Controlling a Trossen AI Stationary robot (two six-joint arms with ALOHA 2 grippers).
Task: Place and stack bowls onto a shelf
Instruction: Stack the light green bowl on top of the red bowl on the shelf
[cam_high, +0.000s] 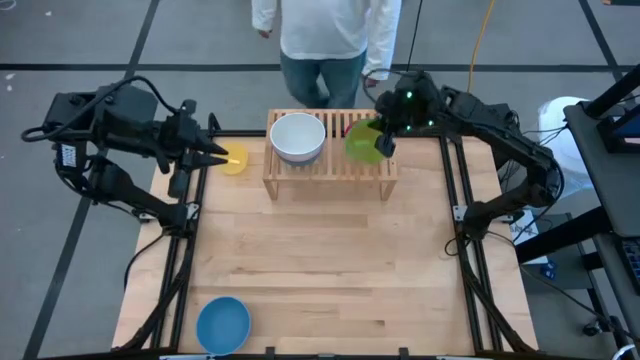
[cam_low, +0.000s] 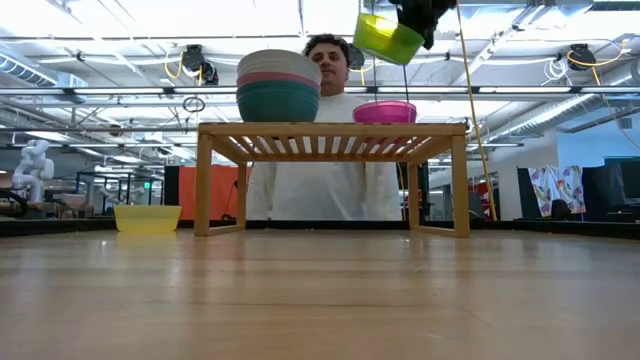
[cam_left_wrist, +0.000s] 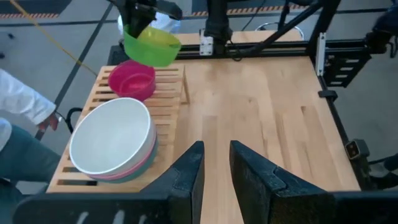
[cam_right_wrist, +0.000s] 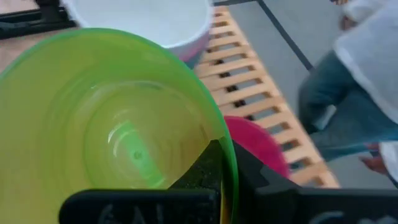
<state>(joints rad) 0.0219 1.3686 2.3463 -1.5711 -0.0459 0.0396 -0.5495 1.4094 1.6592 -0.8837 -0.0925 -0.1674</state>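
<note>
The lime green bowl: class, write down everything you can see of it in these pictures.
The lime green bowl is small, round and plain, and looks like glossy, slightly see-through plastic. It is empty and tilted, hanging in the air above the shelf, clear of the slats. The right gripper is shut on its rim, one finger inside and one outside. Right below it a red bowl sits on the shelf. Nothing else touches it.

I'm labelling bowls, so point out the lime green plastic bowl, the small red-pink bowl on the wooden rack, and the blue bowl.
lime green plastic bowl (cam_high: 362, 143), high view, its inside.
small red-pink bowl (cam_left_wrist: 132, 79), left wrist view, its outer wall.
blue bowl (cam_high: 222, 324), high view, its inside.
</note>
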